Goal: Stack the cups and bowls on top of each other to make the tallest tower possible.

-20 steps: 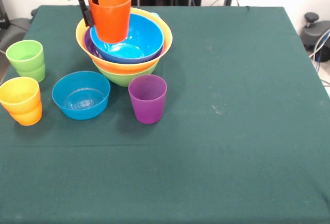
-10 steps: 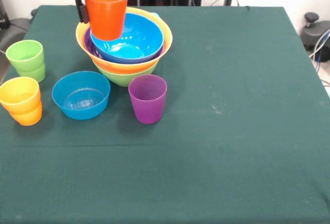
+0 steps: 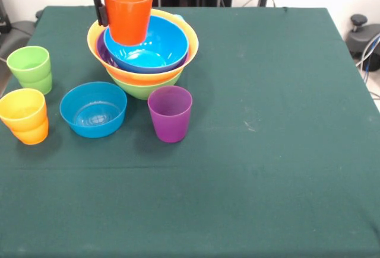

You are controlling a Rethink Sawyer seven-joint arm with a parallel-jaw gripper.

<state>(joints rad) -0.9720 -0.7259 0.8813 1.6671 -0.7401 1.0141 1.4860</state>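
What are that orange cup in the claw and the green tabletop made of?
The orange cup looks like smooth plastic: even colour, soft sheen, thin rim. The tabletop appears covered in dull green cloth, perhaps felt: no shine, faint scuffs and lint. The claw grips the cup's rim.

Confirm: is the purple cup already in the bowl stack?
No, the purple cup stands on the table in front of the bowl stack.

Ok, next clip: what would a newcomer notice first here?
Probably the orange cup, held upright in the tool at the top left, above the tower of nested bowls with a big blue bowl on top. Then the loose pieces in front: a purple cup and a smaller blue bowl.
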